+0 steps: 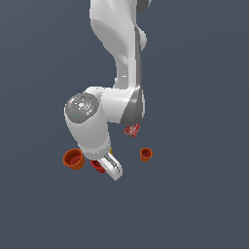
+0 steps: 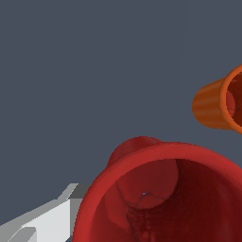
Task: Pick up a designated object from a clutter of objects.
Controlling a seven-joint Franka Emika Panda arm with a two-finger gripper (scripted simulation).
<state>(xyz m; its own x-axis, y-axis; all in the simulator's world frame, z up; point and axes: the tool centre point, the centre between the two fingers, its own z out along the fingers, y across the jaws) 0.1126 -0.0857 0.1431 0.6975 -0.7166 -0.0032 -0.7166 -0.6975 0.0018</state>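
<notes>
Red cup (image 2: pixel 160 198) fills the wrist view, mouth open to the camera, sitting right at the pincer (image 1: pixel 108 166), with one finger (image 2: pixel 42 222) beside it; grip impossible to judge. Larger orange-red cup (image 1: pixel 73 159) sits at nine o'clock.

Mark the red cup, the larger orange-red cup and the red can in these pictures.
red cup (image 2: pixel 160 198): wrist view, on its inner wall.
larger orange-red cup (image 1: pixel 73 159): exterior view, on its open mouth.
red can (image 1: pixel 132 130): exterior view, on its lettered side, just below the arm.
</notes>
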